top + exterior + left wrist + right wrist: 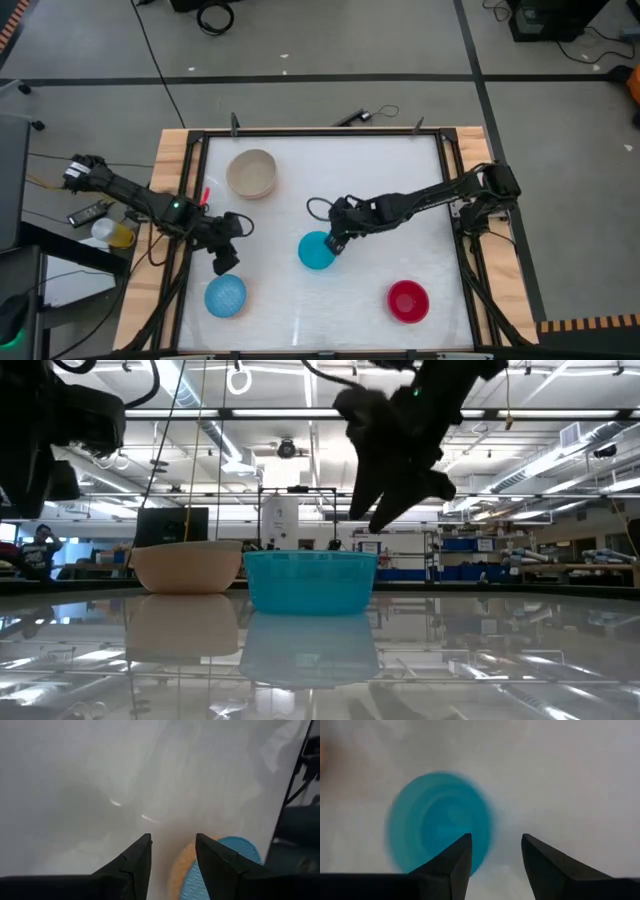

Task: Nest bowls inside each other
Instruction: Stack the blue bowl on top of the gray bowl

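Four bowls stand upright on their bases on the white table. The beige bowl (250,173) (187,568) is at the far left. The cyan bowl (317,250) (310,580) (440,820) is in the middle. The light blue textured bowl (225,296) (225,860) is at the near left and the red bowl (408,301) at the near right. My right gripper (335,243) (495,855) hangs open above the cyan bowl's right rim, clear of it. My left gripper (222,262) (172,852) is open just beyond the light blue bowl's far side, touching nothing.
A dark frame (320,133) and wooden side boards (170,200) border the table. The near middle of the table between the light blue and red bowls is free. In the left wrist view a pale orange band (180,867) shows beside the light blue bowl.
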Controlling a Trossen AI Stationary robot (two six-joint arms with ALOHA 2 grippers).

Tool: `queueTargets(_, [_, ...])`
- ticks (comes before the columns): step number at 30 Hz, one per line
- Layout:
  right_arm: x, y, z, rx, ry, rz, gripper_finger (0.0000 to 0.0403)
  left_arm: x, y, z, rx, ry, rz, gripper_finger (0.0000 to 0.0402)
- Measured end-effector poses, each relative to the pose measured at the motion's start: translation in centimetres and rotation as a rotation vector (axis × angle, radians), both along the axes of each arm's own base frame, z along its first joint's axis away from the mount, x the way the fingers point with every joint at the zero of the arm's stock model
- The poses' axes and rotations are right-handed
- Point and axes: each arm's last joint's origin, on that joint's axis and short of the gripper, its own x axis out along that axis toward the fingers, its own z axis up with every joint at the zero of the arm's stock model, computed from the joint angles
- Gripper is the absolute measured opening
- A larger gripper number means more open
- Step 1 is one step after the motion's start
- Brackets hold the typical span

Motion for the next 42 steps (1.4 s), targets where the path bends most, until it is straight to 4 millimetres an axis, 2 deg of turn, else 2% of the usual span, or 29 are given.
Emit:
queueTargets(7, [0.4, -1.3, -1.7, 0.024, -0.126, 0.019, 0.0173, -0.5, -1.0, 0.0, -0.075, 0.055, 0.137, 0.0156])
queueTargets(12, [0.3, -1.8, -3.8, 0.016, -0.077, 0.029, 0.0173, -0.9, -1.9, 0.0, -0.093, 0.070, 0.189, 0.0155])
queueTargets(19, [1.9, -1.0, -7.0, 0.107, -0.082, 0.058, 0.0168, -1.4, -2.6, 0.0, -0.126, 0.087, 0.238, 0.0155])
queueTargets(22, [2.3, -1.0, -7.7, 0.114, -0.066, 0.039, 0.0141, -1.5, -2.9, 0.0, -0.147, 0.101, 0.257, 0.0155])
queueTargets(24, [2.5, -1.0, -7.8, 0.110, -0.072, 0.047, 0.0101, -1.6, -3.0, 0.0, -0.155, 0.108, 0.263, 0.0155])
queueTargets(27, [2.9, -1.0, -7.4, 0.097, -0.093, 0.075, 0.0025, -1.7, -3.1, 0.0, -0.159, 0.113, 0.267, 0.0155])
queueTargets(28, [3.0, -1.0, -7.2, 0.091, -0.100, 0.083, 0.0015, -1.7, -3.1, 0.0, -0.160, 0.113, 0.267, 0.0155])
queueTargets(32, [4.0, -1.2, -6.0, 0.082, -0.144, 0.082, 0.0017, -1.7, -3.0, 0.0, -0.147, 0.100, 0.275, 0.0155])
queueTargets(35, [5.3, -2.4, -4.6, 0.057, -0.223, 0.069, 0.0008, -1.6, -2.9, 0.0, -0.108, 0.063, 0.282, 0.0155])
queueTargets(39, [7.1, -5.2, -1.8, 0.013, -0.347, 0.017, 0.0008, -1.4, -2.7, 0.0, -0.053, 0.012, 0.301, 0.0155])
queueTargets(42, [8.3, -8.1, 0.1, -0.045, -0.405, -0.022, 0.0007, -1.4, -2.5, 0.0, -0.005, -0.023, 0.310, 0.0155])
